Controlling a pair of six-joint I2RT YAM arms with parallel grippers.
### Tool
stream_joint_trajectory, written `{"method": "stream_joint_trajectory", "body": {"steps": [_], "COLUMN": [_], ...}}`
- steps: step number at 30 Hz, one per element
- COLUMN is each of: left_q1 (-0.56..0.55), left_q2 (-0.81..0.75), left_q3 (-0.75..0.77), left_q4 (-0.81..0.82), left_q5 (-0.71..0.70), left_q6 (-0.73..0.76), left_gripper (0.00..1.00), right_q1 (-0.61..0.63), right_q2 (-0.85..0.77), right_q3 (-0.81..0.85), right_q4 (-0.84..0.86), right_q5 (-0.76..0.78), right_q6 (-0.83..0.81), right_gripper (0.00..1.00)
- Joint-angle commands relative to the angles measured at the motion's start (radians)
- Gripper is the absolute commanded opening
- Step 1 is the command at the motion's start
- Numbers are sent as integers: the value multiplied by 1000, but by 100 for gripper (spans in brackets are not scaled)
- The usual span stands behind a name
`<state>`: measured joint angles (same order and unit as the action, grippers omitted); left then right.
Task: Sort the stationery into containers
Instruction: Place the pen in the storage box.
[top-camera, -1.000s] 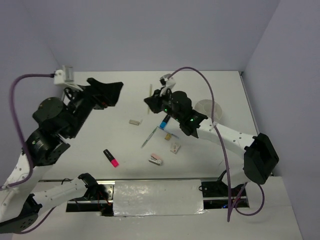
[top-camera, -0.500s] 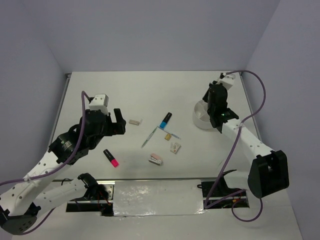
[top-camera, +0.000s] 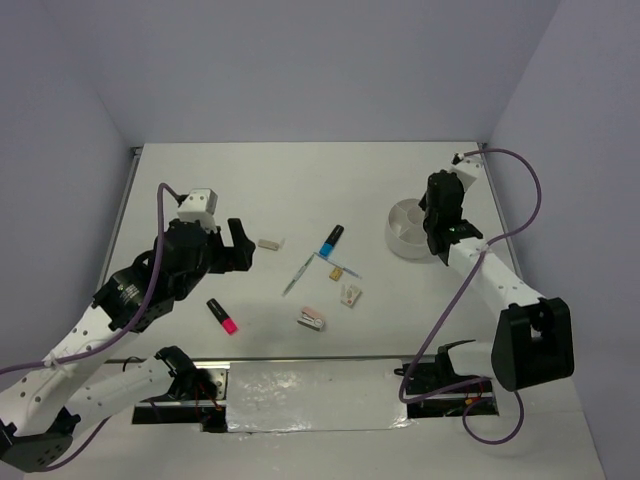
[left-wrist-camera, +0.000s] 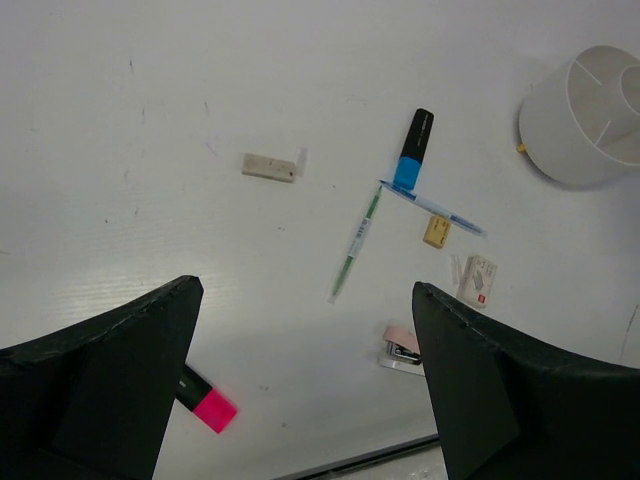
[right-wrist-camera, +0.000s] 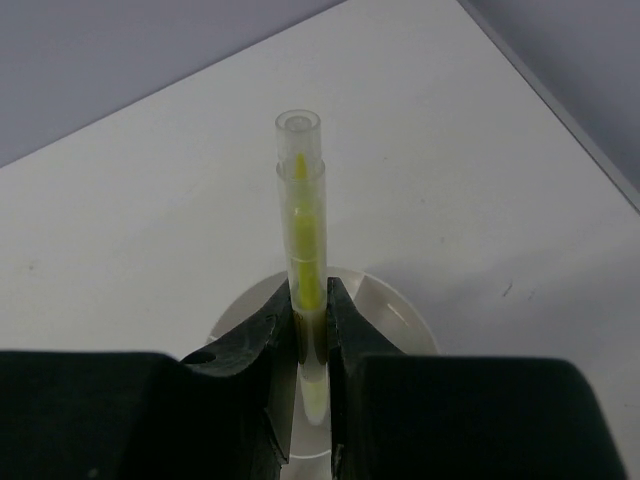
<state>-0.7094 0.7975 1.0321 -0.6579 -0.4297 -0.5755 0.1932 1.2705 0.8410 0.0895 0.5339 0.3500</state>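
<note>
Pale-yellow ink in a clear barrel: thin pen (right-wrist-camera: 300, 220), pinched between the closed jaws of the right gripper (right-wrist-camera: 310, 300). Rises well above the fingertips in the wrist view, lower part running down between the fingers. Directly beyond the fingertips, the round white tub (right-wrist-camera: 400, 325), rim visible on either side of them. Cannot tell whether the pen's lower end reaches inside.

Spread wide and holding nothing, the left gripper (left-wrist-camera: 305, 288), above the table (left-wrist-camera: 150, 100). Closest to it, the pink-ended highlighter (left-wrist-camera: 212, 408), right at the inner edge of the finger on the view's left and partly hidden by it. Ahead of the gap, the greenish pen (left-wrist-camera: 357, 240), lying slanted. Further ahead, the blue-ended marker (left-wrist-camera: 413, 150), blue end meeting a thin bluish pen (left-wrist-camera: 435, 205). Just ahead of the other finger, a small yellow piece (left-wrist-camera: 436, 232), a whitish block (left-wrist-camera: 480, 280) and a pinkish stapler-like item (left-wrist-camera: 403, 345). Ahead toward the first finger's side, a small whitish eraser (left-wrist-camera: 270, 167). Tub well apart from this hand, far ahead on the other side.
</note>
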Motion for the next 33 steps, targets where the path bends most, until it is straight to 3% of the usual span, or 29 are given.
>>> {"method": "stream_joint_trajectory", "body": {"steps": [1, 8, 12, 13, 20, 28, 33], "left_q1": [-1, -2, -2, -1, -1, -2, -1], "left_q2": [-1, 0, 2, 2, 8, 81, 204], "left_q3": [-1, -6, -9, -10, -10, -36, -99], "left_q4": [47, 53, 63, 66, 60, 80, 176], "left_q5": [32, 43, 72, 75, 69, 95, 166], "left_q6": [26, 26, 43, 43, 39, 0, -17], "left_gripper": [99, 99, 99, 99, 99, 99, 99], "right_q1": [-6, -6, -6, -5, -8, 14, 26], "right_q2": [32, 55, 63, 61, 26, -233, -325], "right_q3": [23, -9, -14, -13, -9, 6, 70], "right_q4": [27, 47, 47, 44, 20, -63, -221], "right_q5": [21, -18, -40, -43, -60, -170, -256], "right_q6": [-22, 0, 6, 7, 15, 27, 37], "right_gripper": [6, 8, 59, 66, 71, 81, 81]}}
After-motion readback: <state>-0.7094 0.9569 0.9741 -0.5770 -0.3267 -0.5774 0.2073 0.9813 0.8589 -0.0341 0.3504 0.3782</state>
